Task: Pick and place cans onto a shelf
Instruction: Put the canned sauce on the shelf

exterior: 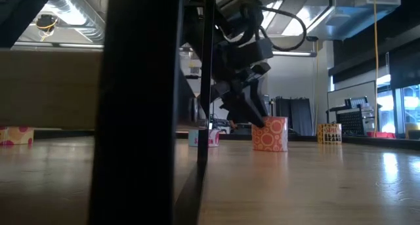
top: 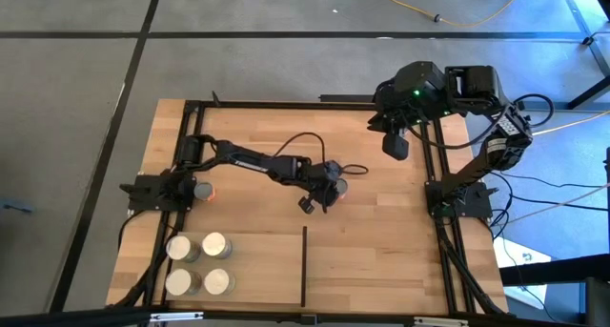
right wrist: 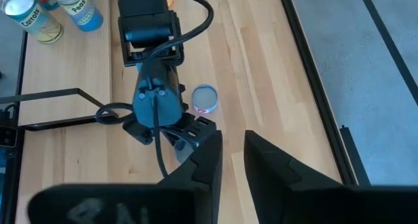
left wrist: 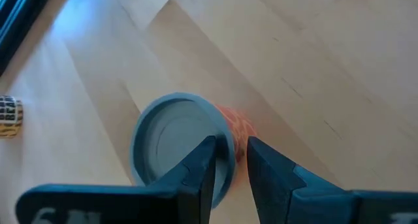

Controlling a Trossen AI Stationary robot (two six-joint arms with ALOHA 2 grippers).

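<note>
A can (left wrist: 176,142) with a grey top and an orange label stands upright on the tabletop's middle; it also shows in the high view (top: 342,186) and the low view (exterior: 272,136). My left gripper (left wrist: 231,160) is just above the can's rim, its fingers close together. It also shows in the high view (top: 330,194) and the low view (exterior: 260,120). My right gripper (top: 396,146) waits partly open at the far right, touching nothing. Several cans (top: 198,265) stand on the shelf (top: 257,270) at the near left. My left gripper comes slanting down from above at the can's rim (left wrist: 227,144), one fingertip (left wrist: 204,164) over the grey top and the other (left wrist: 262,166) over the orange side. I cannot tell whether the fingers touch the can. The can stands upright on the table.
The shelf's black divider (top: 304,266) stands upright near the table's middle and fills the low view's foreground (exterior: 147,107). Another can (top: 202,190) stands by the left arm's base. Small patterned cans (exterior: 330,133) show at the table's far side. Bare wood lies right of the divider.
</note>
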